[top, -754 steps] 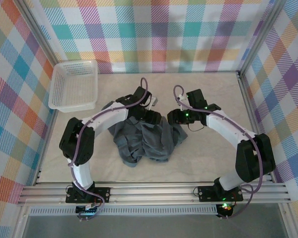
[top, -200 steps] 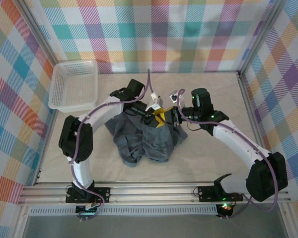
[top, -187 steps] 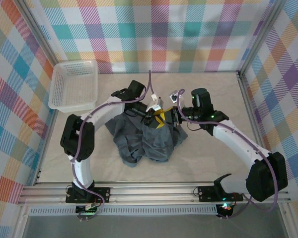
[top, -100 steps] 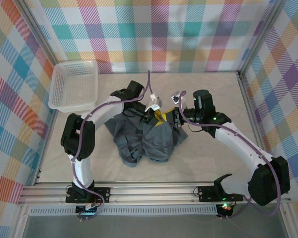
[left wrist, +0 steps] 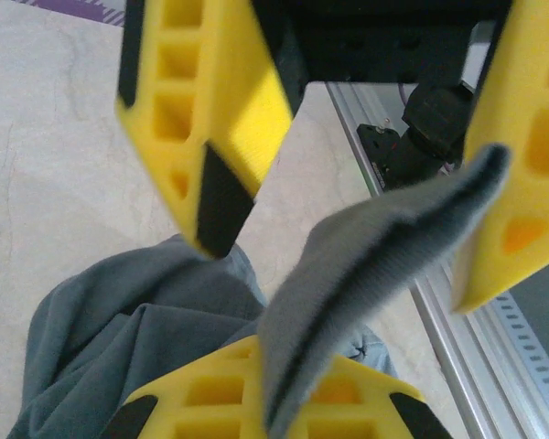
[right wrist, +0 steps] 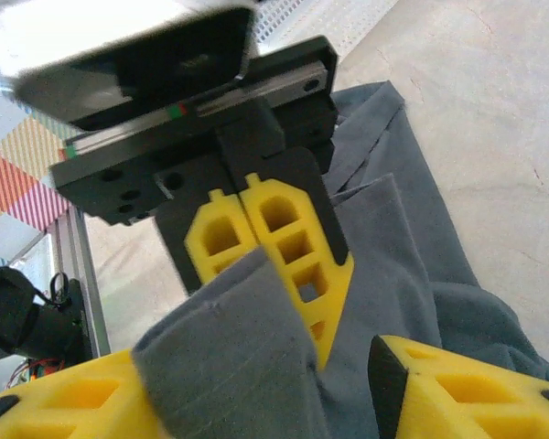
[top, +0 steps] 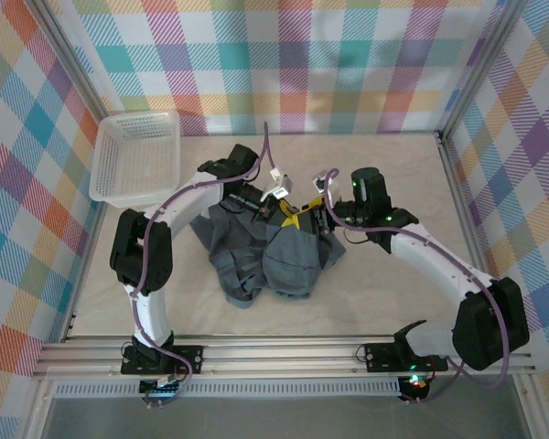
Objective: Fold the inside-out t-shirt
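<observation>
Above the surface, my right gripper is opening; my left gripper now holds the t-shirt (top: 284, 261) edge (handover done).

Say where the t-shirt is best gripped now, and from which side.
Probably the raised fold at the far edge of the t-shirt, approached from the right side. That strip stands up clear of the table and looks thin enough for two fingers, while the rest lies bunched in a heap.
</observation>
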{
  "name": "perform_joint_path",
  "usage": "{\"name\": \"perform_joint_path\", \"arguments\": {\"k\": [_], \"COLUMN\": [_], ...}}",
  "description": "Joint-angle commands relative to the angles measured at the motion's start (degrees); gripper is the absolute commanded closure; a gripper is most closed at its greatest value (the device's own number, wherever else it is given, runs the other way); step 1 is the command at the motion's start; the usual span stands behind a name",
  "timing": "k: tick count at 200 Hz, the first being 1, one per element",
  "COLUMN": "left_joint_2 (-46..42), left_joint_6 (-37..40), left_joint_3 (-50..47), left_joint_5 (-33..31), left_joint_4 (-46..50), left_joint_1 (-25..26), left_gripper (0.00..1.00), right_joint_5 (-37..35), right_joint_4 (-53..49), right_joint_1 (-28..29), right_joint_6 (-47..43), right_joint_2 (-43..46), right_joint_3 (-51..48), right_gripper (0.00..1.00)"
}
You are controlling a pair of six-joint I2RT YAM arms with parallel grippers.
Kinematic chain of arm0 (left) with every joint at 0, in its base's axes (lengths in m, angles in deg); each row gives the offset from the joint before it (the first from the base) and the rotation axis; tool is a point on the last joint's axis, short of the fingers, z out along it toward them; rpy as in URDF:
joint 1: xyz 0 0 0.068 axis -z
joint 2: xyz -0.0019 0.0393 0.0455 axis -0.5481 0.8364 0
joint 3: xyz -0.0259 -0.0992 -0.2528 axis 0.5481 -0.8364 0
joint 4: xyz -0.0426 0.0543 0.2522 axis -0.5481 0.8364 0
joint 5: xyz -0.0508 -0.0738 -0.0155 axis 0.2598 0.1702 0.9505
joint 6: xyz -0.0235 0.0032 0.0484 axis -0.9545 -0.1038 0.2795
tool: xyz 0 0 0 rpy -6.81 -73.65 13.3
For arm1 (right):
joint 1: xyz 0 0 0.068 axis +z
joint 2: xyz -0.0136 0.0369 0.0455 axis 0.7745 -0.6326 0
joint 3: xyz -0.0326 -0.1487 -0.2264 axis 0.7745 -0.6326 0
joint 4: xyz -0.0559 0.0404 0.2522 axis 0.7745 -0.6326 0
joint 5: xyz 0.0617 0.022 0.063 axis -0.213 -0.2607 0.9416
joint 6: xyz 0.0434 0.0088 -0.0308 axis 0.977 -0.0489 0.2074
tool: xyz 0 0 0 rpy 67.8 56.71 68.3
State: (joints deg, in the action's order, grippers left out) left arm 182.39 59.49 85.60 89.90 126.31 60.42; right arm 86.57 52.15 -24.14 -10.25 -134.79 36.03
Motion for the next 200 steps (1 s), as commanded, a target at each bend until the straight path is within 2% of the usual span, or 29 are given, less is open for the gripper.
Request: {"name": "perform_joint_path", "arguments": {"k": [1, 16, 23, 28, 40, 50, 53, 64, 75, 92, 102, 105, 115, 122, 127, 135, 147, 153, 174, 200], "left_joint_2": [-0.3, -0.3, -0.5, -0.6, -1.2, -2.3, -2.8, -5.4, -8.2, -12.2, -15.1, -16.2, -19.3, -20.9, -21.5, -21.5, -19.5, -17.6, -9.6, 1.6], "left_joint_6": [-0.6, -0.7, -0.8, -0.7, -1.3, -6.3, -8.6, -17.3, -21.6, -26.4, -31.0, -32.4, -39.2, -45.0, -48.8, -53.2, -60.1, -63.4, -67.3, -68.8], "left_joint_3": [1.7, 1.7, 1.5, 1.4, 0.7, -1.1, -2.0, -6.2, -9.5, -12.9, -15.6, -16.4, -19.1, -20.3, -20.6, -19.4, -15.3, -12.9, -5.4, 2.9], "left_joint_5": [1.9, 1.9, 1.8, 1.7, 0.7, -1.7, -3.0, -7.6, -11.9, -17.1, -21.4, -22.6, -30.4, -38.5, -44.3, -54.7, -67.8, -71.9, -75.8, -81.0], "left_joint_4": [1.0, 0.7, 0.6, 0.5, -0.3, -5.0, -7.1, -16.5, -21.5, -24.8, -28.9, -29.8, -33.3, -34.1, -32.9, -28.8, -17.2, -11.7, 2.2, 12.8], "left_joint_1": [-0.1, 0.0, 0.0, 0.0, -0.1, -0.1, 0.0, -0.1, -0.1, -0.5, -1.3, -1.6, -2.7, -3.5, -4.0, -4.7, -5.5, -6.0, -7.4, -7.2], "left_gripper": [1.0, 1.0, 1.0, 1.0, 1.0, 1.0, 0.97, 0.84, 0.72, 0.64, 0.62, 0.58, 0.5, 0.36, 0.31, 0.3, 0.34, 0.37, 0.39, 0.41], "right_joint_5": [2.3, 1.1, -0.4, -2.2, -7.1, -9.8, -10.2, -10.2, -9.6, -10.5, -13.3, -13.9, -18.2, -21.0, -23.1, -26.4, -31.2, -33.2, -38.1, -36.9], "right_joint_4": [3.6, 3.4, 2.9, 2.5, 1.4, 0.9, 1.0, 2.0, 2.3, 1.5, 0.6, 0.5, 0.2, 0.3, 0.5, 1.0, 1.3, 1.2, -0.3, -2.0], "right_joint_1": [0.3, 0.8, 0.9, 0.9, 0.9, 0.8, 0.8, 0.8, 0.9, 0.8, 0.8, 0.8, 0.8, 0.7, 0.7, 0.7, 0.7, 0.7, 0.5, 0.5], "right_joint_6": [0.6, 0.2, 0.5, 0.7, 2.0, 2.9, 3.0, 3.2, 3.6, 4.2, 4.6, 4.8, 6.0, 6.8, 7.1, 7.5, 8.3, 8.6, 8.7, 8.8], "right_joint_2": [-1.4, -1.2, -1.1, -1.0, -0.6, 0.0, 0.3, 1.4, 2.8, 5.1, 7.1, 7.5, 10.3, 12.4, 13.8, 16.4, 19.9, 21.4, 24.3, 23.0], "right_joint_3": [0.7, 0.8, 0.7, 0.7, 0.8, 0.6, 0.5, -0.5, -1.1, -1.8, -2.7, -2.9, -4.8, -6.5, -7.8, -10.1, -12.8, -13.8, -15.0, -13.7], "right_gripper": [0.43, 0.42, 0.46, 0.52, 0.79, 0.96, 1.0, 1.0, 1.0, 1.0, 1.0, 1.0, 1.0, 1.0, 1.0, 1.0, 1.0, 1.0, 1.0, 1.0]}}
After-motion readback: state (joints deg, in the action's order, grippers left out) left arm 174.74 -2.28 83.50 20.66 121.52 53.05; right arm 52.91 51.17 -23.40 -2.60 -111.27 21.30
